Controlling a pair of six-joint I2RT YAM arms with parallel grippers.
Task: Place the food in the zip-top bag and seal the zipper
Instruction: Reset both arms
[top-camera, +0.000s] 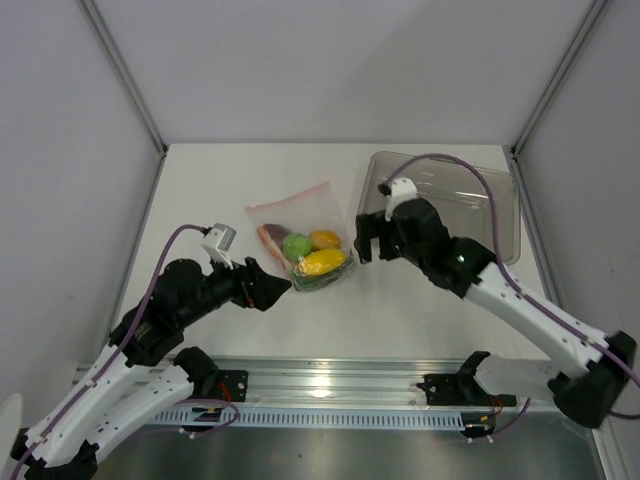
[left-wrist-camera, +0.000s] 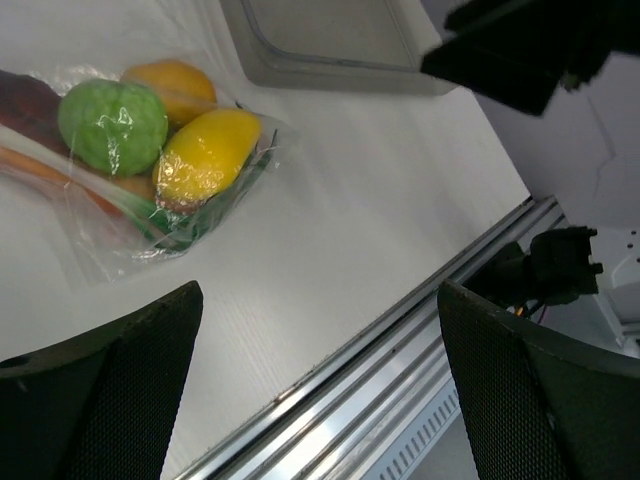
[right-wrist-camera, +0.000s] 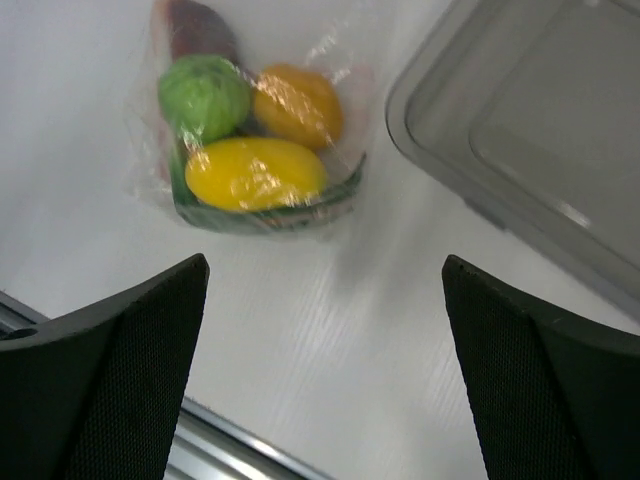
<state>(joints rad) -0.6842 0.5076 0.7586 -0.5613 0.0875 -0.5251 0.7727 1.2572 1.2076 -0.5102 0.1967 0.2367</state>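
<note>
Item: zip-top bag (top-camera: 290, 212). Clear soft plastic, lying flat on the white table (top-camera: 200, 190), about mid-table, left of the tray. Zipper (top-camera: 288, 197): pink-red strip along the bag's far edge; whether it is pressed shut cannot be told.

Contents, all inside the bag and bunched toward its near right corner:
- lime (top-camera: 296, 246), round and green, in the middle
- orange-yellow fruit (top-camera: 324, 240), touching the lime on its right
- yellow lemon (top-camera: 320, 263), near side, against both of the others
- meat slice (top-camera: 271, 238), reddish-brown, left of the lime
- green vegetable (top-camera: 316, 282), thin, under the lemon along the bag's near edge

Item: left gripper (left-wrist-camera: 318, 300). Jaws spread wide, nothing between them. Hangs well above the table near the bag's near left corner, not touching the plastic.

Item: right gripper (right-wrist-camera: 325, 270). Jaws spread wide, holding nothing. Hangs above the table just right of the bag, between bag and tray, touching neither.

Item: tray (top-camera: 500, 215). Rigid clear rectangle, far right of the table.

Item: metal rail (top-camera: 330, 385). Runs along the table's near edge, carrying both arm bases.
</note>
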